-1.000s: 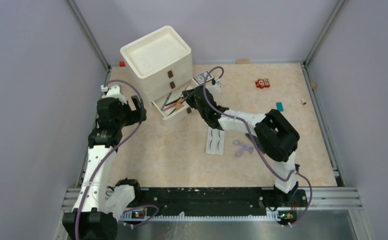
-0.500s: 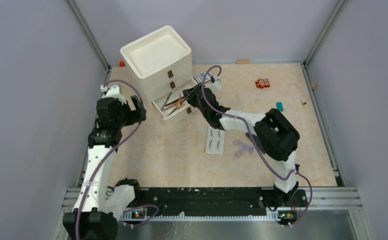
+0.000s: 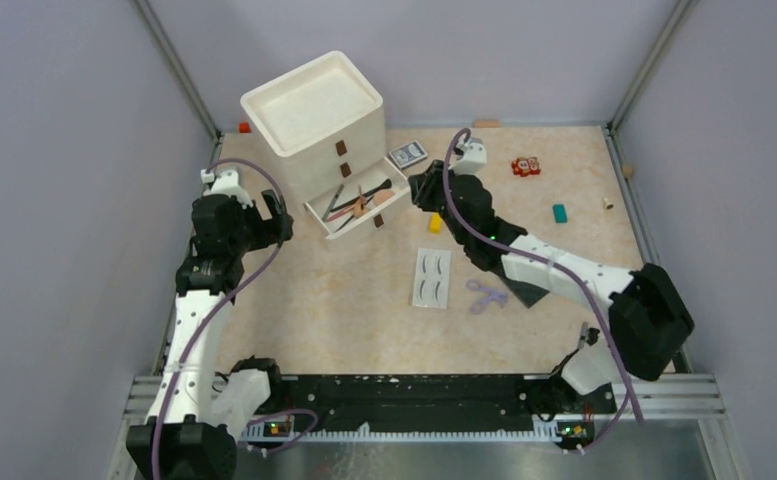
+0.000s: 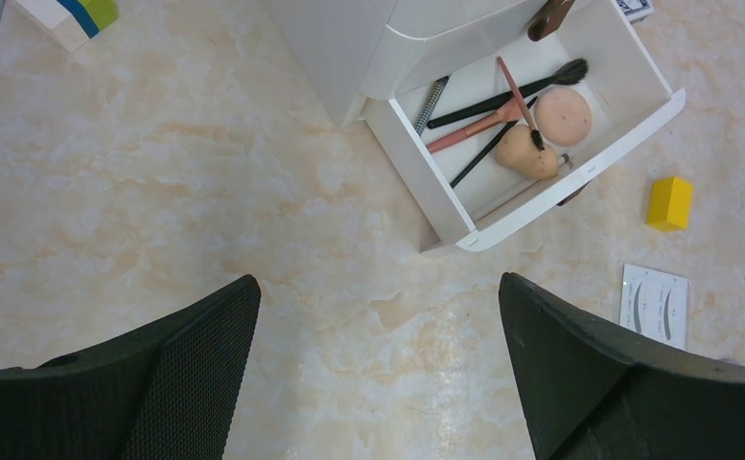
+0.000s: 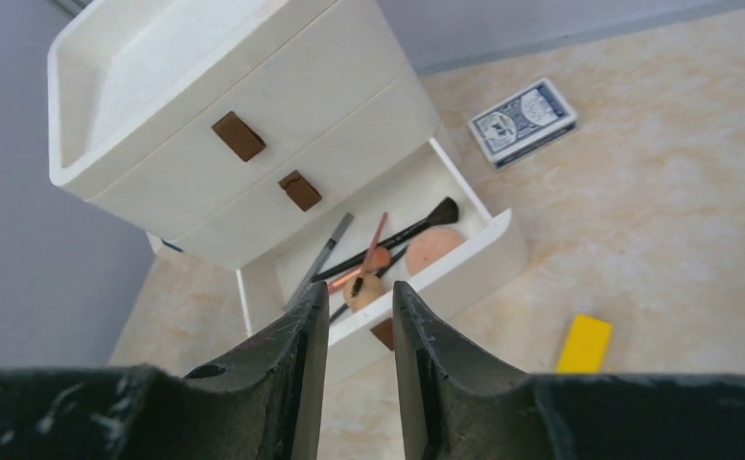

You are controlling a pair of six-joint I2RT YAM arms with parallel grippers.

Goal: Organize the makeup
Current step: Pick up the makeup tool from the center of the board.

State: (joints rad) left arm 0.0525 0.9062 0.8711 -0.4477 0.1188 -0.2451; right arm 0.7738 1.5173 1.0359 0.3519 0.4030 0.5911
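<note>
Pale purple walls stand around a sandy, marble-look worktop (image 3: 344,320). A white drawer box (image 3: 304,110) sits at the back left. Its bottom drawer (image 4: 426,182) is pulled out. Inside lie a black brush (image 4: 502,93), a pink brush (image 4: 474,129), a peach sponge (image 4: 529,153) and a round puff (image 4: 563,115).

The right gripper (image 5: 360,297) hangs just to the right of the drawer. Its jaws are a little apart and hold nothing. The left gripper (image 4: 378,283) hangs to the left of the drawer, spread wide, with nothing in it.

The white eyelash card (image 3: 431,277) and the purple curler (image 3: 484,295) lie side by side out on the worktop, in front of the drawer. A yellow block (image 3: 435,222) sits near the right gripper.
</note>
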